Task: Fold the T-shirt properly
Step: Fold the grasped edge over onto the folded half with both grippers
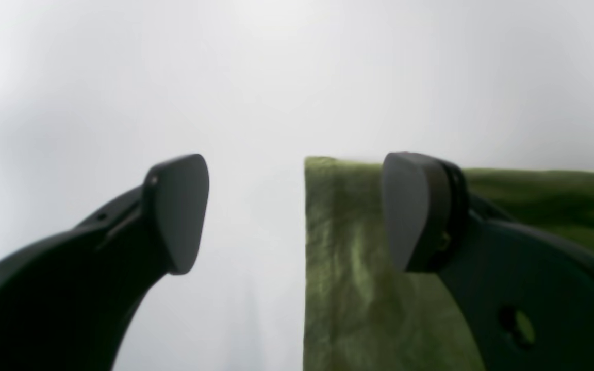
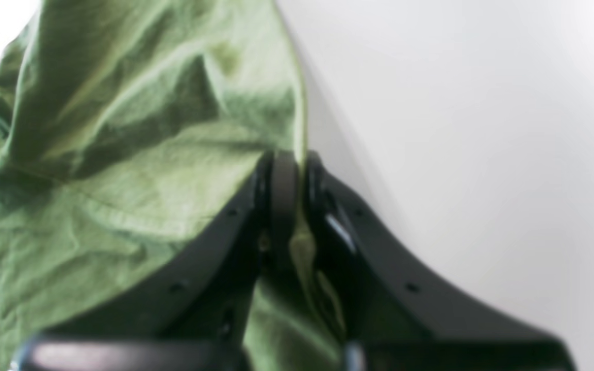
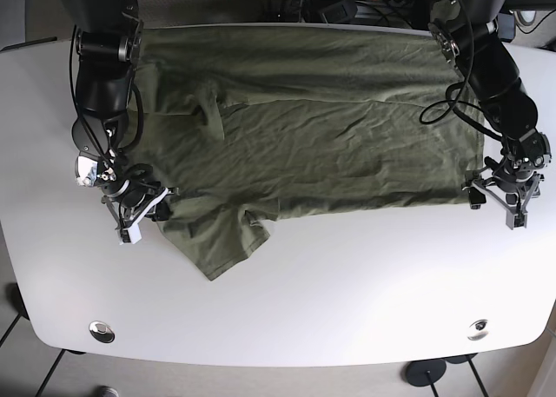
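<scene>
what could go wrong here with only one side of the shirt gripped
The right gripper is shut on the T-shirt, but the left gripper is open beside the hem corner. Lifting now would likely drag the fabric askew. The wrinkles and the loose sleeve could spoil the fold.

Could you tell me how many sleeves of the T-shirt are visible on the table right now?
2: near sleeve by the right gripper; far sleeve folded onto the T-shirt.
</scene>
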You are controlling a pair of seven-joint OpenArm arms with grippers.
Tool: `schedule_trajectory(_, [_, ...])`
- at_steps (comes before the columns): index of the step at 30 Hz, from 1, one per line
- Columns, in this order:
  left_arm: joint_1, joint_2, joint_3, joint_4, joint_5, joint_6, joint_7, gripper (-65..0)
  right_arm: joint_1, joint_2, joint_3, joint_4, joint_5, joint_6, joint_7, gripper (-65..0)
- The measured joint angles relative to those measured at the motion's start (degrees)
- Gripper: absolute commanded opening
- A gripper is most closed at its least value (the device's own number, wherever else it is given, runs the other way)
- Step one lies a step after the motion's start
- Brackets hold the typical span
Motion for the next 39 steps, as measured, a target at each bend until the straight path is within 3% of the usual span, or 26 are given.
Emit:
schedule_trajectory(7, [0.0,0.0,-0.1,-4.1,0.0,-4.1,-0.5,-15.8,0.0,0.0,0.0,0.0,0.0,0.0,0.0,-62.8])
schedule_trajectory(11, [-0.1,0.0,-0.2,-7.4,-1.2,-4.3,-1.3,-16.1,0.0,-0.1,0.1,0.0,0.1,0.0,0.0,-62.8])
schedule_trajectory(13, [-0.3,0.0,0.0,-8.4,-5.4,-4.3,-1.6,-25.4,0.0,-0.1,0.1,0.0,0.0,0.0,0.0,-62.8])
schedule_trajectory(15, [-0.6,-0.3,0.0,-10.1,-6.9,-4.2,-2.5,-41.0,0.0,-0.1,0.1,0.0,0.9,0.0,-0.1,-62.8])
schedule_trajectory(16, [-0.8,-0.5,0.0,-11.1,-7.0,-4.1,-3.4,-54.4,-0.2,-0.1,0.8,0.0,2.5,-0.02,-0.5,-62.9])
schedule_trajectory(17, [-0.8,-0.6,0.0,-11.7,-7.0,-4.1,-4.5,-62.5,-0.3,0.0,0.9,0.0,3.2,0.0,-0.5,-62.9])
schedule_trajectory(18, [-0.8,-0.6,0.0,-12.3,-7.0,-4.1,-5.9,-65.0,-0.3,0.1,0.9,0.0,3.3,0.0,-0.5,-62.9])
schedule_trajectory(22, [-1.0,-0.4,0.0,-12.7,-7.1,-4.1,-6.9,-65.0,-0.5,0.1,0.9,0.6,3.4,-0.02,-1.1,-63.1])
schedule_trajectory(24, [-0.4,0.3,0.0,-9.1,-6.1,-4.2,-4.6,-65.0,-1.7,0.0,0.8,4.3,2.9,-0.07,-2.9,-63.1])
schedule_trajectory(29, [5.4,3.4,-0.1,9.7,-6.3,-4.3,-3.4,-65.0,-7.0,-0.1,0.8,22.7,3.1,-0.24,-10.6,-63.1])
schedule_trajectory(33, [10.7,6.0,0.0,19.9,-6.3,-4.7,-3.0,-65.0,-11.8,-0.7,5.5,35.6,3.2,0.17,-18.4,-63.1])
schedule_trajectory(36, [14.0,6.3,0.0,24.3,-6.3,-9.3,-3.0,-65.0,-15.2,-0.5,8.0,43.3,3.3,0.17,-22.5,-63.1])
schedule_trajectory(39, [17.0,6.3,-0.2,28.3,-6.3,-10.5,0.5,-65.0,-18.4,-0.6,10.5,48.8,3.4,0.28,-25.1,-63.1])
